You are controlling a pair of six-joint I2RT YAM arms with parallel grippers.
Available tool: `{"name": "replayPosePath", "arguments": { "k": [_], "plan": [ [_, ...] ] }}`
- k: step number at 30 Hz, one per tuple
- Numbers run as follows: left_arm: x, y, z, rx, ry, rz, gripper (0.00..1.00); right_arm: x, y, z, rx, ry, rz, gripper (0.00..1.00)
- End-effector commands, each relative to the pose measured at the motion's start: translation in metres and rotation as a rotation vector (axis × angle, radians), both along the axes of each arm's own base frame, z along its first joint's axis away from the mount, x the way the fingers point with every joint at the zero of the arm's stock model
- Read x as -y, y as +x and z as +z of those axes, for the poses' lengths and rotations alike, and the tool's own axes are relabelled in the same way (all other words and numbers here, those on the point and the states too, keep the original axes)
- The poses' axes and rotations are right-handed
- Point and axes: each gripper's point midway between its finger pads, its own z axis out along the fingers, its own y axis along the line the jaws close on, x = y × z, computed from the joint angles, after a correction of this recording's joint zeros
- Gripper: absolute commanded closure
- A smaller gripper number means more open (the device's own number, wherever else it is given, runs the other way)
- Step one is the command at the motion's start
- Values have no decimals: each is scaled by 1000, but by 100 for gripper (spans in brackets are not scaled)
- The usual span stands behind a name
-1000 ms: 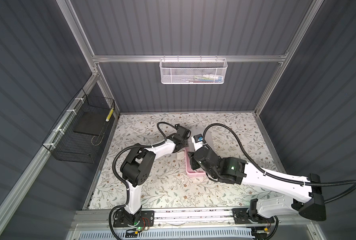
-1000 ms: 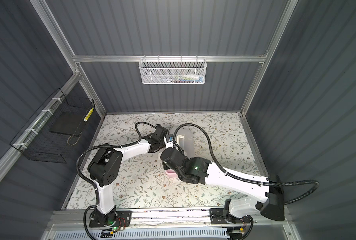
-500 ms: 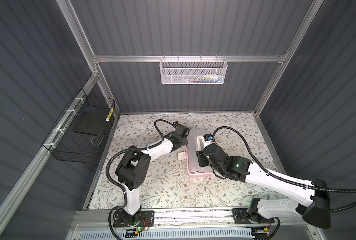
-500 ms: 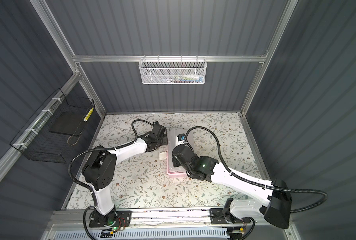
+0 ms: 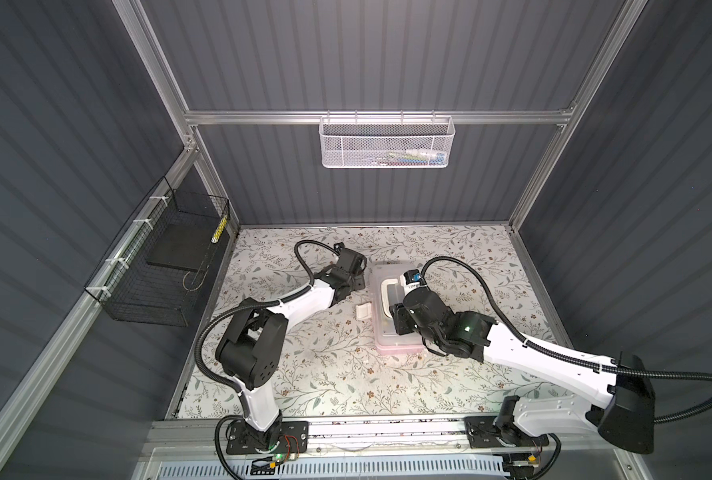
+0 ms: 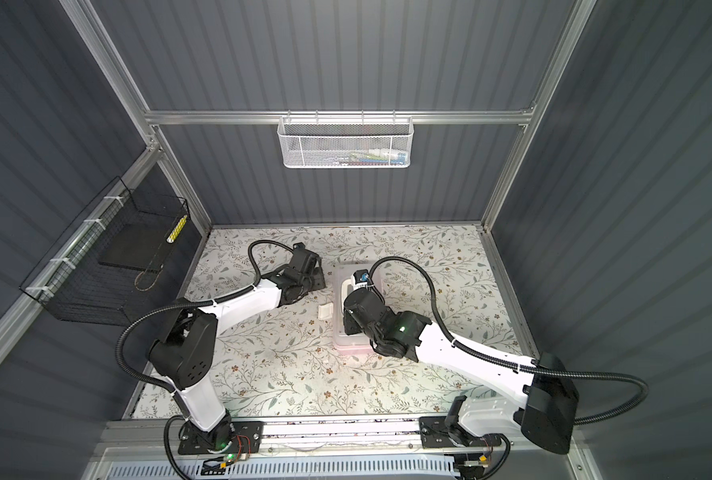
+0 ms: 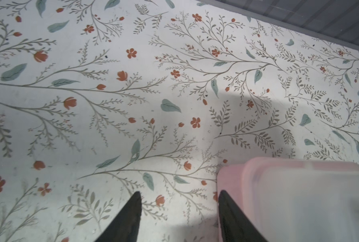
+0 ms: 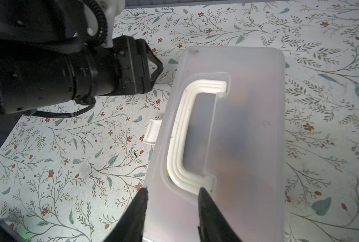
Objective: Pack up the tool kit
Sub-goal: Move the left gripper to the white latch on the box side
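We are fastening the latch (image 8: 152, 132).
Both jaws are gaping, empty; we are planning right pressing the lid (image 8: 247, 125), left flipping.

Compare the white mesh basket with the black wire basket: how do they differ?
The white mesh basket is fine mesh, hung at the back, holding colourful slim items. The black wire basket is open grid, hung at the left, holding a dark flat slab. Both hang from aluminium rails above the table.

pink tool kit (image 5: 391, 337), frosted lid down, white latch (image 5: 363, 311) sticking out
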Motion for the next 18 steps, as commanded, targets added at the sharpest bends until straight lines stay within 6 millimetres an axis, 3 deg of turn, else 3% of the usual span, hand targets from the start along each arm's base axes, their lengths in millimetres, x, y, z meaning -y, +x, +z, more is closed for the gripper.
{"name": "replayPosePath", "arguments": {
  "k": [1, 11, 18],
  "plan": [
    [-3, -11, 16, 38, -34, -75, 41, -1, -2, -6, -26, 4, 6, 59],
    [3, -49, 38, 56, -160, -195, 40, -6, -16, -9, -65, 77, 76, 58],
    [-3, -65, 35, 51, -164, -229, 39, -2, -20, -11, -87, 101, 77, 58]
  ]
}}
